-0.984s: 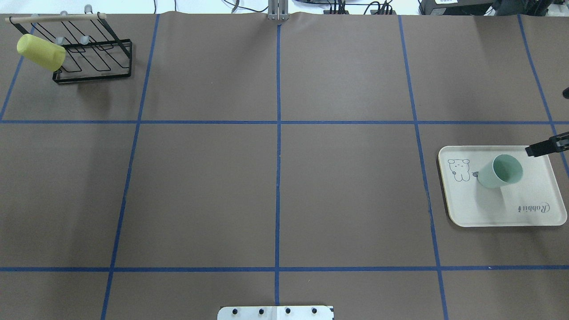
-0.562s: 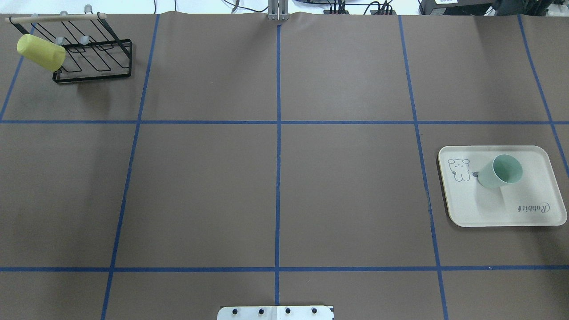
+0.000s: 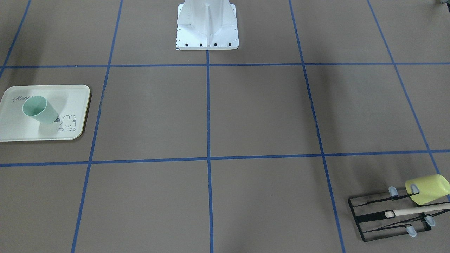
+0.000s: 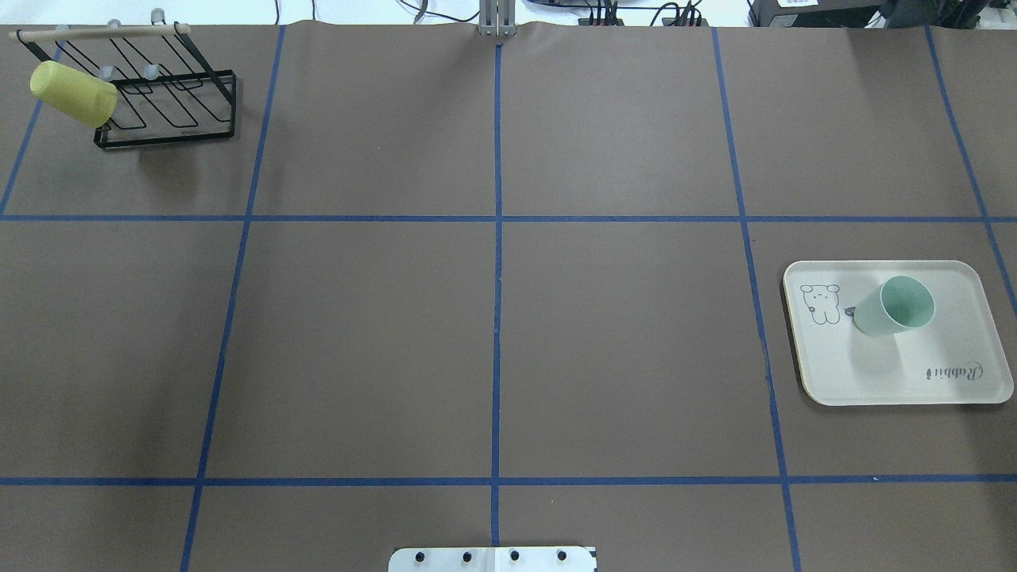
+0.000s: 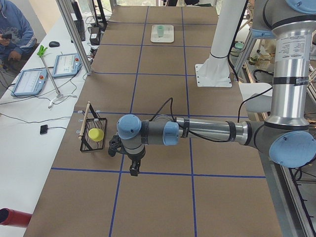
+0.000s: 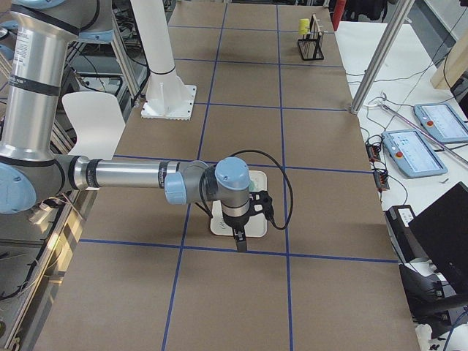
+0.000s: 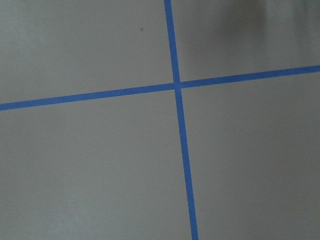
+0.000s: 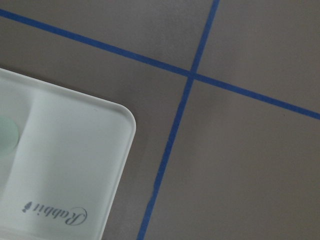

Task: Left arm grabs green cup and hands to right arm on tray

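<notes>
The pale mint-green cup [image 4: 894,307] stands upright, mouth up, on the cream tray [image 4: 953,349] at the table's right side, next to the bunny drawing. Both also show in the front view, the cup [image 3: 38,109] on the tray [image 3: 21,131]. The right wrist view shows the tray's corner [image 8: 65,150] and a sliver of the cup [image 8: 6,135]. The right gripper [image 6: 241,241] hangs over bare table beside the tray; the left gripper [image 5: 133,170] hangs over bare table by the rack. Both grippers show only in the side views, so I cannot tell whether they are open or shut.
A yellow-green cup [image 4: 73,94] hangs on a black wire rack [image 4: 167,119] at the far left corner. The robot's white base [image 4: 493,558] sits at the near middle edge. Blue tape lines grid the brown table.
The right gripper's black tip, at the overhead view's right edge over the tray's far corner one second ago, has left that view. The cup and tray have not moved.
</notes>
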Motion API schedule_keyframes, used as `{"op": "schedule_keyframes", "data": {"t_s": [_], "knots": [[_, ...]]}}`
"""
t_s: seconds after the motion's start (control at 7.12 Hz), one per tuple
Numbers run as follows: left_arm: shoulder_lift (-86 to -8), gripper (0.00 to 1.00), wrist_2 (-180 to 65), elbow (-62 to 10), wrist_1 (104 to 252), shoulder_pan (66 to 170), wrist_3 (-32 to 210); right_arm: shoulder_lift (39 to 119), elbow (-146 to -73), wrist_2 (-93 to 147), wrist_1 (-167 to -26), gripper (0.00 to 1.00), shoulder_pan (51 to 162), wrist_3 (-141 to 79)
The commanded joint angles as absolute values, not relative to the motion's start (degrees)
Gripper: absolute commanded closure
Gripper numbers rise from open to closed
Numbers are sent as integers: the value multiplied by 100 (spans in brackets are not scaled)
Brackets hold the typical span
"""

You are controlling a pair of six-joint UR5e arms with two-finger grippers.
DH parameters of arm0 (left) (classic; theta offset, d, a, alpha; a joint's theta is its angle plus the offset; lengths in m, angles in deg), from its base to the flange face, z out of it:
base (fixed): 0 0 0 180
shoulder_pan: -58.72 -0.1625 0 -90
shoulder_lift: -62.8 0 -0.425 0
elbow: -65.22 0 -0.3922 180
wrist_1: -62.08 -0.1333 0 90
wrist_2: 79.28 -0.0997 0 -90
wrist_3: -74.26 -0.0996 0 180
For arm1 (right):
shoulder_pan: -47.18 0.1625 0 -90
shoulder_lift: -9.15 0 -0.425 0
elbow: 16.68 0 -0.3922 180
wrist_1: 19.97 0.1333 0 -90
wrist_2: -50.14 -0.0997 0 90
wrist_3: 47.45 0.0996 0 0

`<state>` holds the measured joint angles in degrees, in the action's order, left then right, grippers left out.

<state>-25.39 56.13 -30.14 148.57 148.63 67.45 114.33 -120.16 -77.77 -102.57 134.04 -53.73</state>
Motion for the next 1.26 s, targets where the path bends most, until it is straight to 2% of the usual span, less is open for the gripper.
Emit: {"op": "schedule_keyframes", "data": {"t_s": [0.0, 1.12], "knots": [[-2518, 0, 5616, -3067, 14892, 14864, 6750, 11471, -11671, -7782, -10250, 1, 13436, -5369], [-2518, 0, 5537, -3032, 14892, 14864, 6723, 11383, -11766, -7853, -10171, 1, 13436, -5316]]}}
